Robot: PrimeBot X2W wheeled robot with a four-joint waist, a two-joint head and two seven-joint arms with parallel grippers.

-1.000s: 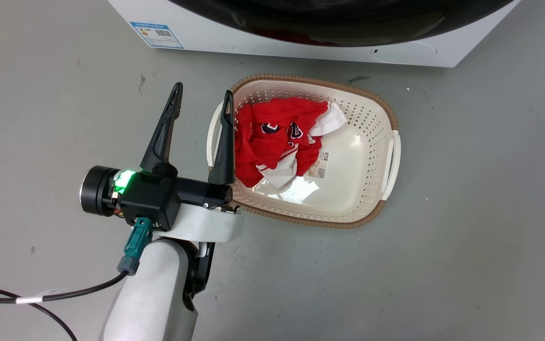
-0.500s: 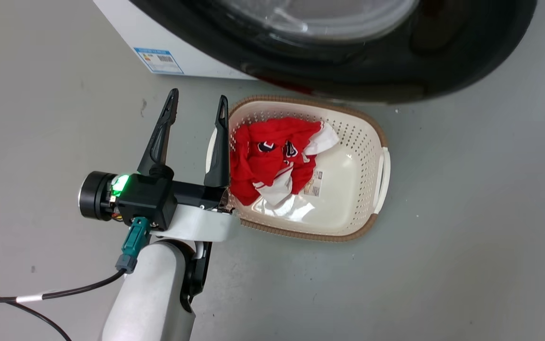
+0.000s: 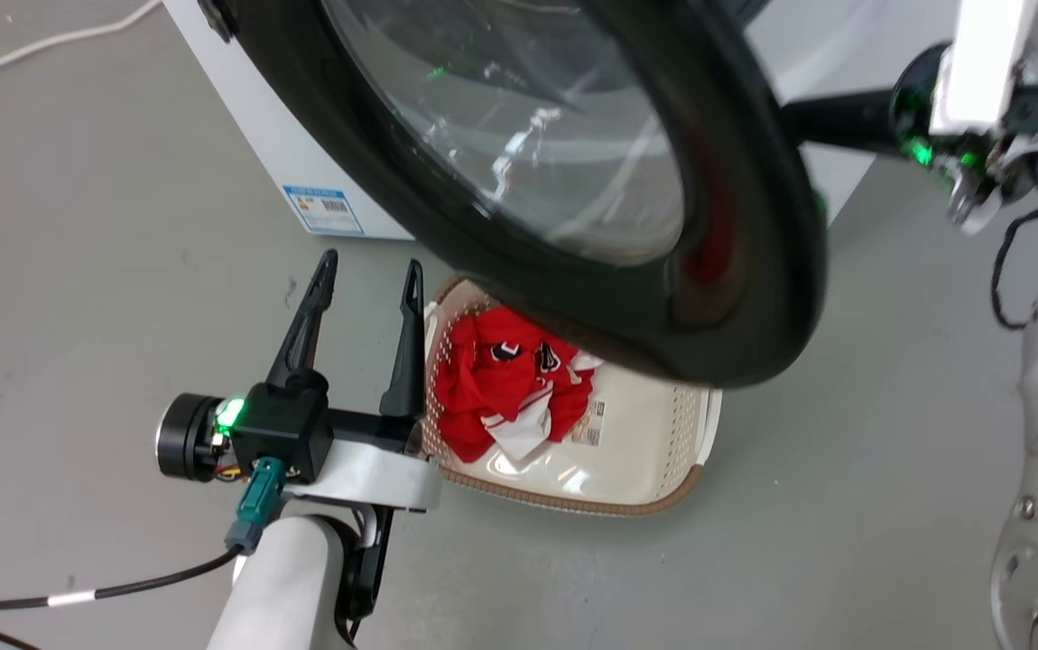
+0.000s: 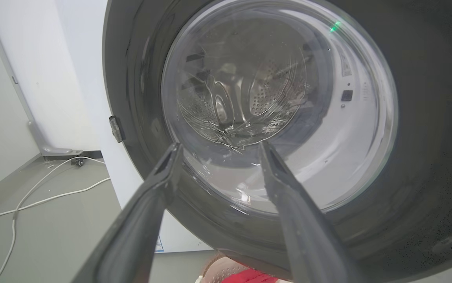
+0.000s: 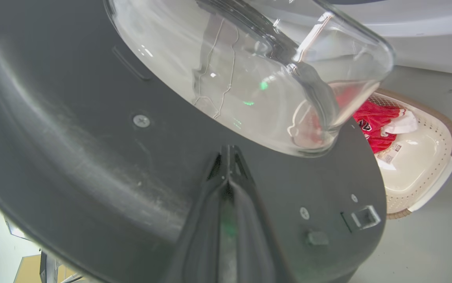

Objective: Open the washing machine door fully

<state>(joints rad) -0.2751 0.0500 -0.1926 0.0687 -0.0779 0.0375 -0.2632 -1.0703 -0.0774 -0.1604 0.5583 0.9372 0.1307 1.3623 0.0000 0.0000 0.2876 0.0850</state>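
Head view: washing machine door (image 3: 528,162) part-swung at 12 o'clock, your left gripper (image 3: 371,262) at 8, fingers apart, empty; left wrist: its glass ahead; right wrist: right gripper (image 5: 228,148) fingers together against the inner face, which reads as mid-swing, so next push wider.

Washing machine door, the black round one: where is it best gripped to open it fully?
Probably take the glossy black round door by its free rim near the grey latch, coming from the inner side; the bulging glass bowl offers no hold.
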